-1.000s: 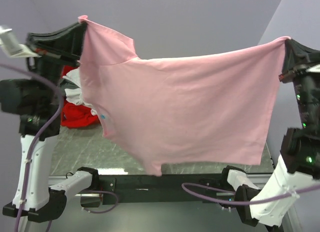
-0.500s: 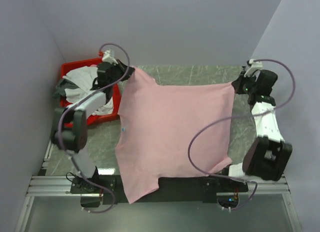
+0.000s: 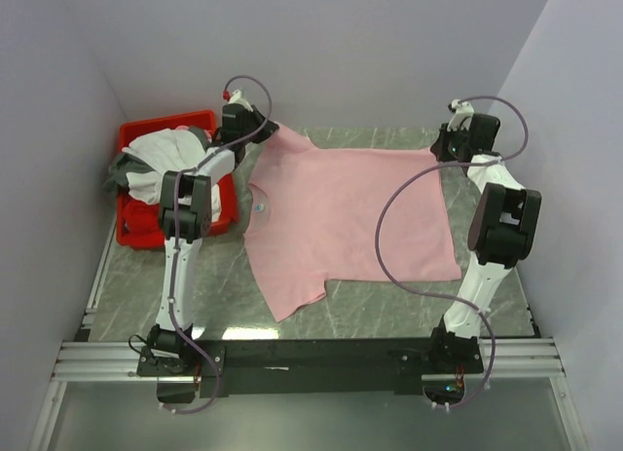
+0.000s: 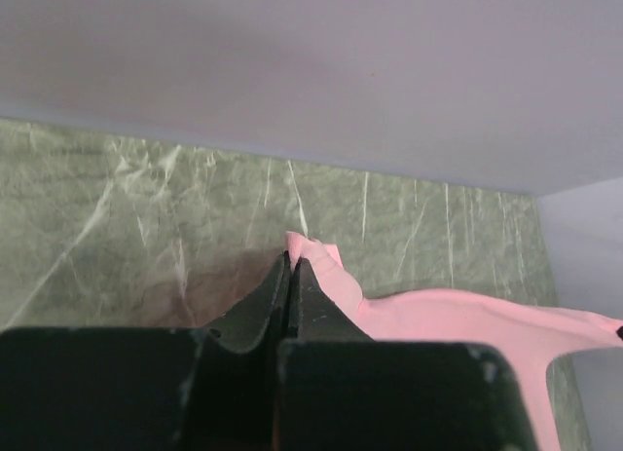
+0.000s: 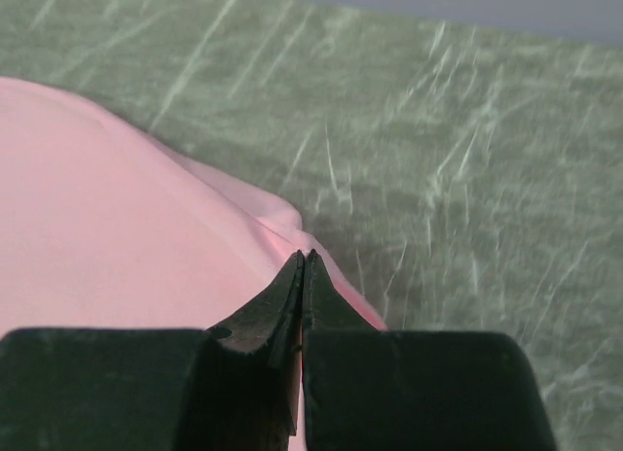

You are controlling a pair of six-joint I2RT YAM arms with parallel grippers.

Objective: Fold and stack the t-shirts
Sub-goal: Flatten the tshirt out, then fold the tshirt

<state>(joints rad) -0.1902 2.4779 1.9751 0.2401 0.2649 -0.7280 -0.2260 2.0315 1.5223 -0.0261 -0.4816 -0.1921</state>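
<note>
T-shirt [image 3: 350,212] spread flat, far corners clamped in left gripper [image 4: 290,262] and right gripper [image 5: 306,255], red bin [image 3: 131,235] alongside

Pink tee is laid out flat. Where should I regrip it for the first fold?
Probably the near edge: the left claw on the near sleeve, the right claw on the near hem corner, each coming from the near side. The pink tee lies flat, collar left, and those tips stick out over bare table.
</note>
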